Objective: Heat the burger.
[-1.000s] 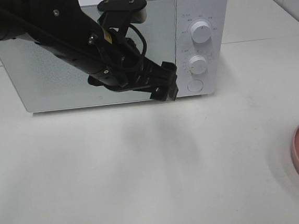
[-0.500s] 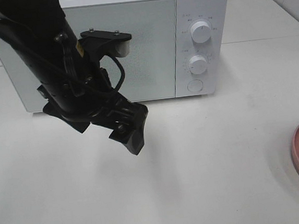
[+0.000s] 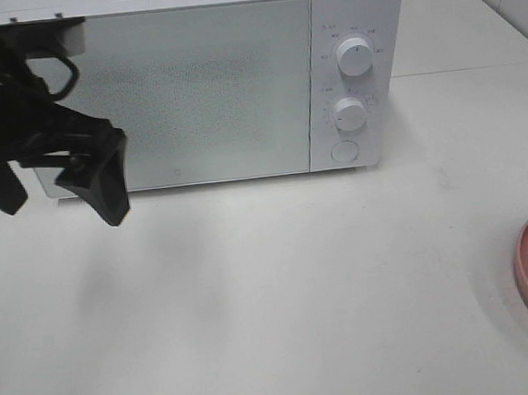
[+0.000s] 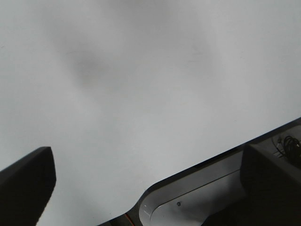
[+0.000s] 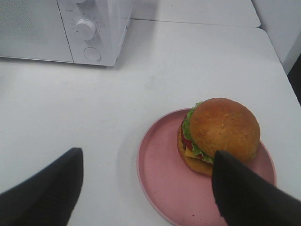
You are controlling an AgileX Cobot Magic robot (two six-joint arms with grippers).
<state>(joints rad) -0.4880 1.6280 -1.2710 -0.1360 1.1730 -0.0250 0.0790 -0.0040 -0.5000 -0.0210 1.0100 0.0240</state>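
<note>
Pink plate (image 5: 160, 188) nearest the right claw (image 5: 146, 188) carries the burger (image 5: 220, 134), untouched between spread, empty fingers. Farther off, the left claw (image 3: 106, 184) hangs apart and empty above the white bench (image 3: 300, 287). Beyond, the microwave (image 3: 198, 83) door looks shut, so heating seems already done.

The black left arm's gripper (image 3: 106, 188) hangs at the far left of the high view, fingers spread wide and pointing down, holding nothing. The black right gripper (image 5: 146, 197) only shows in its own wrist view, jaws parted and empty too.
</note>
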